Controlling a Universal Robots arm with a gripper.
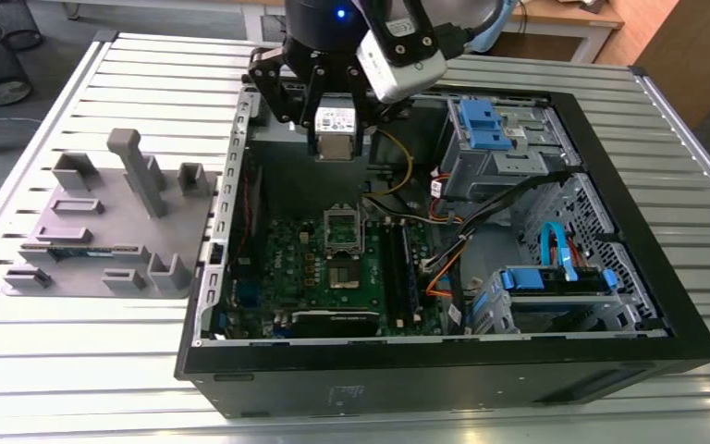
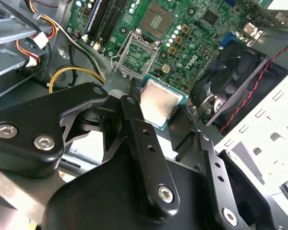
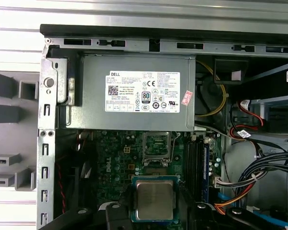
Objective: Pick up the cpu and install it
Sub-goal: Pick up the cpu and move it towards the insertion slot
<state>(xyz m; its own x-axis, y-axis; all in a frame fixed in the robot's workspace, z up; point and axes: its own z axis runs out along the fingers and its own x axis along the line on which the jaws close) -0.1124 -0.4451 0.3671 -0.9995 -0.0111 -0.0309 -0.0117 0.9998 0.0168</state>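
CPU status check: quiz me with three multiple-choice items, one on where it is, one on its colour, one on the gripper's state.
1. The cpu is over: A the grey tray; B the motherboard inside the case; C the table.
2. Its top is: A black; B silvery; C red.
3. The gripper is: A shut on the cpu; B open; C shut on nothing.
Key: B, green board lies behind it in both wrist views; B, its metal top shines pale; A, the fingers press its opposite edges.
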